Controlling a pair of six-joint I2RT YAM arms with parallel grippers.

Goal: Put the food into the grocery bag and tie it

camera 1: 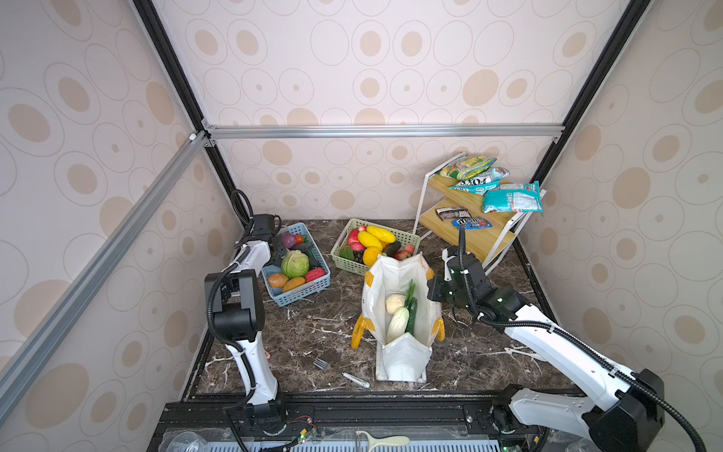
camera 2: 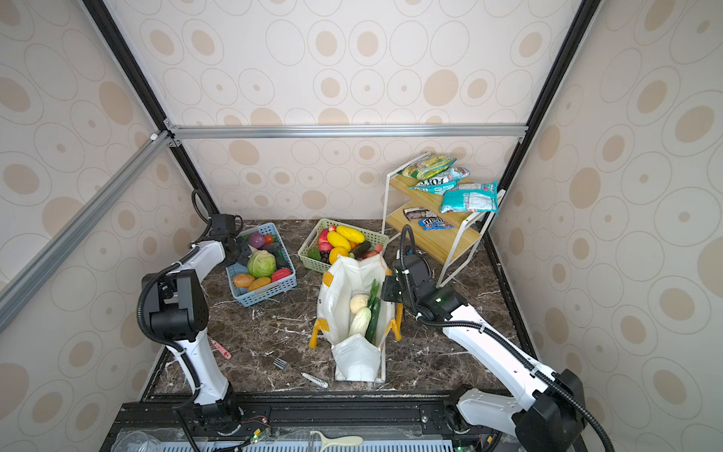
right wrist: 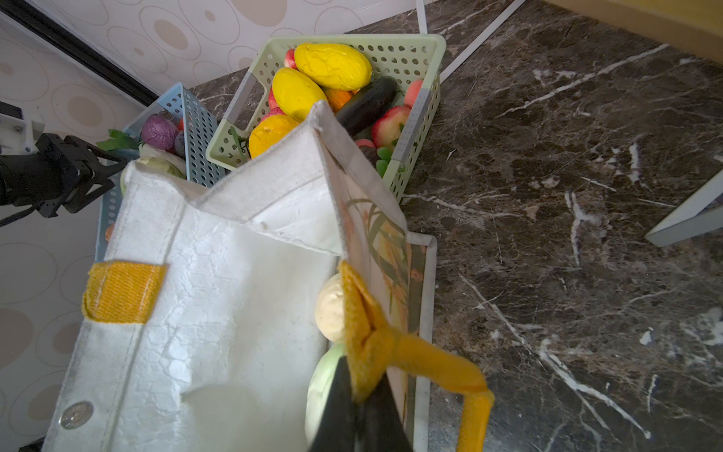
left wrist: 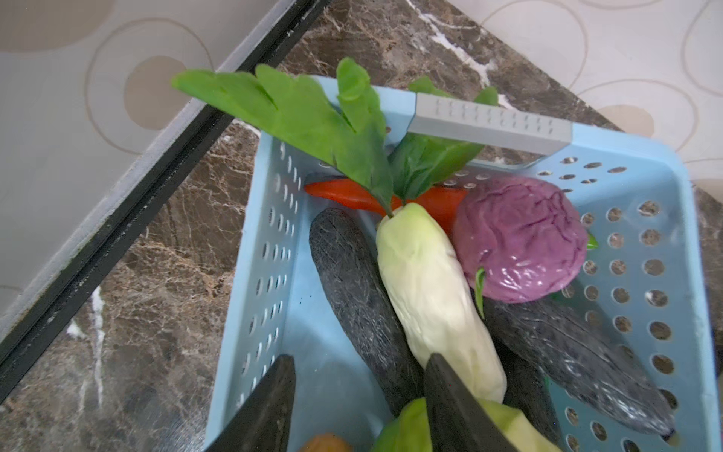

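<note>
- The grocery bag (camera 1: 376,309) (camera 2: 335,301) stands upright on the marble table (camera 1: 313,325), between the two arms. Its mouth is open, and its far end is just beside the green basket (camera 1: 350,266).
- In both top views the bag holds a beige knobbly ball (camera 1: 395,303) (camera 2: 358,303), a pale cabbage (camera 1: 398,325) (camera 2: 360,321), a dark green cucumber (camera 1: 412,319) (camera 2: 373,321) and a green leaf (camera 1: 410,291).
- The right claw (right wrist: 362,391) is closed tight on the bag's yellow strap handle (right wrist: 430,360), pinching it at the rim of the wall on that arm's side.
- The left claw (left wrist: 360,358) is down in the blue basket (left wrist: 626,150) (camera 1: 298,298), well apart from the bag. Its fingers (left wrist: 270,403) stand partly apart, with nothing clamped between them.
- In the left wrist view one finger overlaps the end of a white radish (left wrist: 426,289); whether it touches the radish I cannot tell.
- A red pepper (left wrist: 352,195) lies in the blue basket under the radish's leaves, beside a purple cabbage (left wrist: 520,238).
</note>
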